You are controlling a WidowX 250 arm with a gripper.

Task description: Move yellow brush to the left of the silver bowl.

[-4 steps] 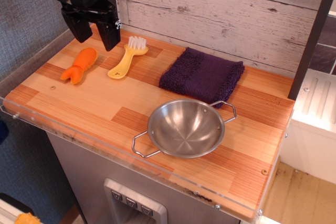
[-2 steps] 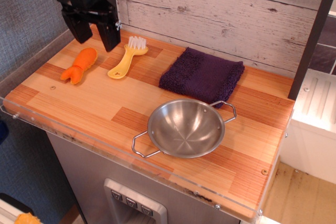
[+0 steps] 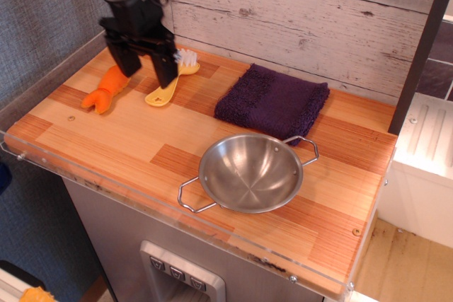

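Wooden tabletop point(image 3: 127, 139): your tool point(image 3: 145, 68) hangs jaws apart, approach step. Yellow brush point(image 3: 172, 79) lies partly under its right finger; silver bowl point(image 3: 249, 172) well apart. Next, descend and grip the handle.

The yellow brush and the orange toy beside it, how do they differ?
The yellow brush has white bristles at its far end; the orange toy has none and ends in prongs. The brush is partly hidden behind the gripper; the toy shows almost whole. Both lie flat at the counter's back left, angled alike.
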